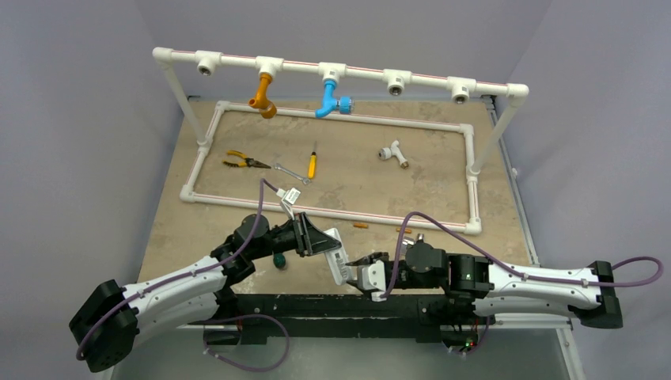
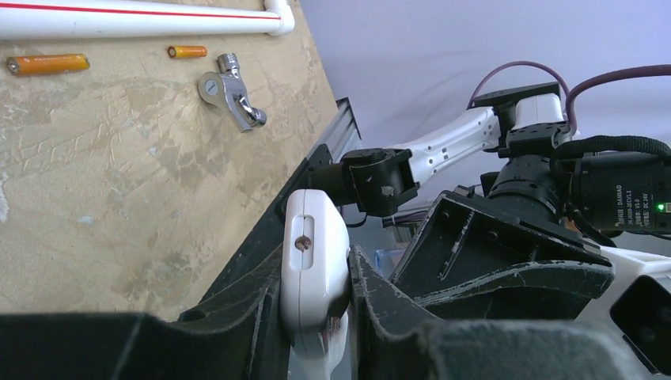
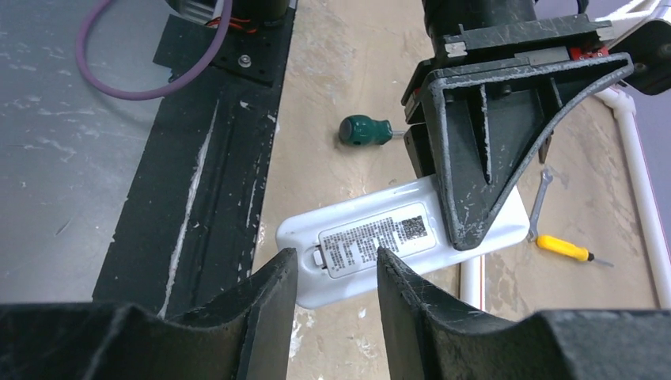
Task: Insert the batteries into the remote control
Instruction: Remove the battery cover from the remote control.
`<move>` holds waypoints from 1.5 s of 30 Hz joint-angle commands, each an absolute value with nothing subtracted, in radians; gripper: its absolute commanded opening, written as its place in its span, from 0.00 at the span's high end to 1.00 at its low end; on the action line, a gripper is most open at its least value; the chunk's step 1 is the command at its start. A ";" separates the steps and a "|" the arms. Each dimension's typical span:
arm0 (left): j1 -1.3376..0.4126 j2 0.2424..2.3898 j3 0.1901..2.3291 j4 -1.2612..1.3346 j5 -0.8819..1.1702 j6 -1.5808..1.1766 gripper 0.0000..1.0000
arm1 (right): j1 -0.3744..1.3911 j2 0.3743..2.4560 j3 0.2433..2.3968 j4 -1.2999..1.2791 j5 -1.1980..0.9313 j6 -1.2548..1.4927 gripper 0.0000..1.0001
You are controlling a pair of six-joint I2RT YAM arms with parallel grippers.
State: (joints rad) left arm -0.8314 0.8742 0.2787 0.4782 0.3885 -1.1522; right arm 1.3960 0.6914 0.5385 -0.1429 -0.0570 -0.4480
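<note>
My left gripper (image 1: 320, 241) is shut on the white remote control (image 1: 338, 257) and holds it above the table's near edge. In the left wrist view the remote (image 2: 315, 237) stands edge-on between the fingers (image 2: 253, 309). In the right wrist view its back (image 3: 372, 237) faces the camera, with the labelled battery cover in place. My right gripper (image 3: 336, 267) is open and empty, its fingertips to either side of the cover's latch end. Two orange batteries (image 1: 360, 226) (image 1: 403, 230) lie on the table by the front pipe; both also show in the left wrist view (image 2: 47, 63) (image 2: 187, 51).
A white pipe frame (image 1: 332, 212) encloses pliers (image 1: 241, 161), a wrench (image 1: 291, 172), a yellow screwdriver (image 1: 312, 165) and a white fitting (image 1: 393, 152). Orange (image 1: 264, 95) and blue (image 1: 328, 99) taps hang from the back rail. A green-handled screwdriver (image 3: 362, 131) and a metal fitting (image 2: 229, 93) lie nearby.
</note>
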 commanded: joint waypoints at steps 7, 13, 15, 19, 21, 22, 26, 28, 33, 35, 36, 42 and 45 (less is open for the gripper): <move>-0.825 0.860 0.289 0.556 0.410 -1.175 1.00 | 1.399 0.705 0.578 -0.132 -0.086 -0.497 0.61; -0.825 0.878 0.283 0.583 0.417 -1.183 1.00 | 1.399 0.741 0.557 -0.081 -0.044 -0.493 0.69; -0.825 0.880 0.284 0.587 0.422 -1.185 1.00 | 1.399 0.737 0.552 -0.073 -0.038 -0.495 0.70; -0.825 0.880 0.285 0.590 0.425 -1.185 1.00 | 1.399 0.727 0.545 -0.070 -0.019 -0.503 0.71; -0.825 0.881 0.284 0.591 0.426 -1.187 1.00 | 1.399 0.726 0.546 -0.079 -0.010 -0.509 0.71; -0.825 0.882 0.285 0.593 0.426 -1.188 1.00 | 1.400 0.727 0.546 -0.085 -0.007 -0.514 0.71; -0.825 0.891 0.281 0.617 0.428 -1.198 1.00 | 1.400 0.737 0.559 -0.119 -0.001 -0.527 0.71; -0.825 0.899 0.281 0.629 0.432 -1.205 1.00 | 1.399 0.740 0.566 -0.130 -0.001 -0.532 0.71; -0.825 0.908 0.280 0.634 0.434 -1.203 1.00 | 1.399 0.722 0.573 -0.143 -0.027 -0.535 0.67; -0.825 0.908 0.280 0.634 0.434 -1.203 1.00 | 1.399 0.714 0.575 -0.156 -0.044 -0.536 0.65; -0.825 0.908 0.281 0.634 0.434 -1.204 1.00 | 1.399 0.710 0.577 -0.164 -0.051 -0.536 0.64; -0.825 0.911 0.284 0.634 0.434 -1.204 1.00 | 1.400 0.713 0.570 -0.171 -0.058 -0.529 0.64; -0.825 0.911 0.288 0.632 0.434 -1.204 1.00 | 1.399 0.726 0.568 -0.162 -0.055 -0.525 0.64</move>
